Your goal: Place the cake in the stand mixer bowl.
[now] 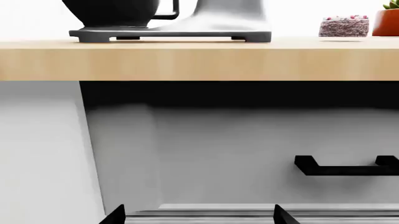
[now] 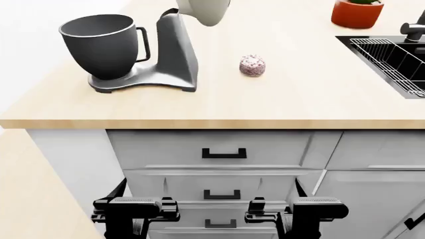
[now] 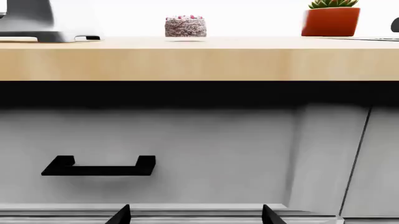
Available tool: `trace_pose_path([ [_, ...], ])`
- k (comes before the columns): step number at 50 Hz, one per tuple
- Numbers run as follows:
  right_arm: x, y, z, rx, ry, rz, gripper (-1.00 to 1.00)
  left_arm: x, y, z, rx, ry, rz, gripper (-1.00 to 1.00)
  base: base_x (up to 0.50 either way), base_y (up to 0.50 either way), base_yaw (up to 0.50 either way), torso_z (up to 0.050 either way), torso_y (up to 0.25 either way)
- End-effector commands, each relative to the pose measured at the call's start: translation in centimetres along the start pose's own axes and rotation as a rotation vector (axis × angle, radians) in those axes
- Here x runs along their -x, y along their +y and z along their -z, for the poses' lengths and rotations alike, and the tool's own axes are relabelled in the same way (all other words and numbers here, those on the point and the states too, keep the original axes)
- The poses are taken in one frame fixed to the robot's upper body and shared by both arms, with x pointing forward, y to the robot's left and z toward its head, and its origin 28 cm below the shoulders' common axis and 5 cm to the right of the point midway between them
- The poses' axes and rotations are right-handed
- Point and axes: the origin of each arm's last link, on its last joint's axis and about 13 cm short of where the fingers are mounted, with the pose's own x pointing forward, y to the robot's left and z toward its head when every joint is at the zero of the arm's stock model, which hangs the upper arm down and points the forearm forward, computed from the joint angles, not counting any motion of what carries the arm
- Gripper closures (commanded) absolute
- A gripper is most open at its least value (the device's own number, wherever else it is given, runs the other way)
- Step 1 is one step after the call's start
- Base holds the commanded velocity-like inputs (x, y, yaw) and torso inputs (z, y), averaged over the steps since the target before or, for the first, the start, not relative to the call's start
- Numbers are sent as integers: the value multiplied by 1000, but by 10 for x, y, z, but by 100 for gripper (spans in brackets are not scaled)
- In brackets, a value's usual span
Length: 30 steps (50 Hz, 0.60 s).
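The small round cake (image 2: 252, 65), white top with pink sprinkles, sits on the wooden counter (image 2: 285, 99), right of the stand mixer. It also shows in the left wrist view (image 1: 343, 26) and the right wrist view (image 3: 185, 26). The dark grey stand mixer bowl (image 2: 104, 44) stands on the mixer base at the counter's left; its lower part shows in the left wrist view (image 1: 115, 11). My left gripper (image 1: 199, 215) and right gripper (image 3: 195, 215) are open and empty, low in front of the drawers, below counter height. In the head view the arms show at the bottom, left (image 2: 136, 209) and right (image 2: 295, 209).
The grey mixer body (image 2: 176, 50) with its cream head raised stands beside the bowl. A red pot with a plant (image 2: 357, 12) is at the back right. A black sink with a wire rack (image 2: 391, 55) is at far right. Drawers with black handles (image 2: 224, 153) face me.
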Motion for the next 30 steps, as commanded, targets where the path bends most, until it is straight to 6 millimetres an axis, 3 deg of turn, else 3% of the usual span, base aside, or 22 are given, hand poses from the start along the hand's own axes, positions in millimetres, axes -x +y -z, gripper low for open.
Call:
trace_pose_path([
  [1, -6, 0, -4, 32, 31, 53, -100, -6, -1, -2, 2, 26, -4, -100, 0, 0, 0, 0, 0],
  [3, -12, 0, -10, 138, 7, 156, -100, -12, 0, -8, 5, 30, -58, -100, 0, 0, 0, 0, 0],
  [4, -13, -1, -13, 178, 86, 143, -100, -15, 2, -15, 55, 53, -50, -100, 0, 0, 0, 0, 0],
  [5, -14, -3, -19, 100, 126, 105, -100, -15, 5, -25, 141, 109, -1, -100, 0, 0, 0, 0, 0],
  [7, -10, -8, -27, -3, 140, 4, -100, -7, 7, -37, 140, 165, 32, -100, 0, 0, 0, 0, 0],
  [8, -11, -11, -32, 1, 111, 48, -100, -2, 8, -44, 84, 142, 94, -100, 0, 0, 0, 0, 0],
  [9, -14, -14, -38, 19, 86, 87, -100, 1, 12, -54, -39, 75, 6, -100, 0, 0, 0, 0, 0],
  [16, -13, -32, -101, 50, -88, 96, -100, 20, 38, -125, -77, -105, -101, -100, 0, 0, 0, 0, 0],
  [21, -8, -39, -129, 93, -158, 119, -100, 29, 51, -148, -78, -136, -172, -100, 0, 0, 0, 0, 0],
  [30, -7, -45, -149, 113, -192, 150, -100, 57, 68, -181, -101, -255, -260, -100, 0, 0, 0, 0, 0],
])
